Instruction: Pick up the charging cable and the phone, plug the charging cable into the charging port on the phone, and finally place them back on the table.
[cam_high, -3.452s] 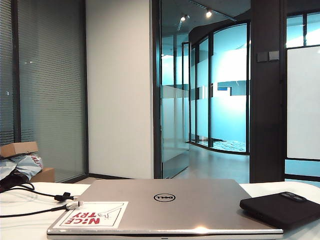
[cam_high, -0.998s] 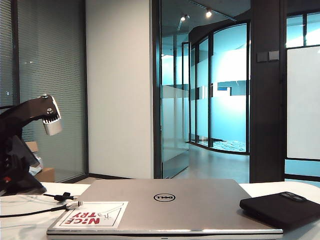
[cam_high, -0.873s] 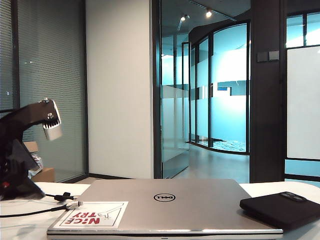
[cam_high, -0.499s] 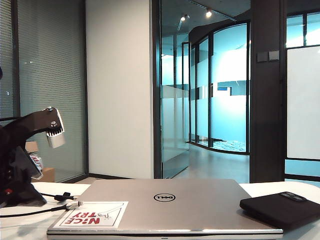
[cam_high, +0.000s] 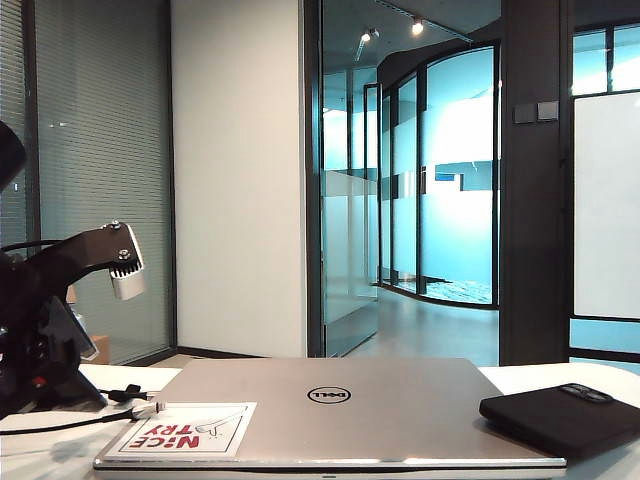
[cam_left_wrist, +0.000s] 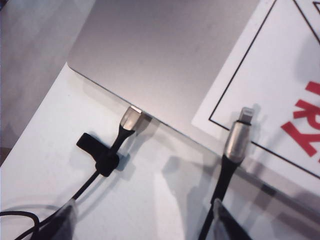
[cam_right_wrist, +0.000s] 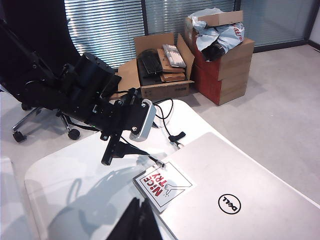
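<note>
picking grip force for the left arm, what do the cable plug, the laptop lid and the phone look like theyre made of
Charging cable plug: looks like brushed metal, a silver sleeve with a soft sheen, on a black, probably rubbery cord.
Laptop lid: likely matte aluminium, an even silver-grey with a dull highlight along its front edge.
Phone: matte black, no glare; plastic or a soft case, hard to tell.
The left gripper hangs open over the plug.

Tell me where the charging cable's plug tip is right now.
In the exterior view it lies low on the left: the charging cable ends at the laptop's left corner, beside the sticker.

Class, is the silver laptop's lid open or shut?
Shut: the laptop lid lies flat, logo and sticker facing up.
</note>
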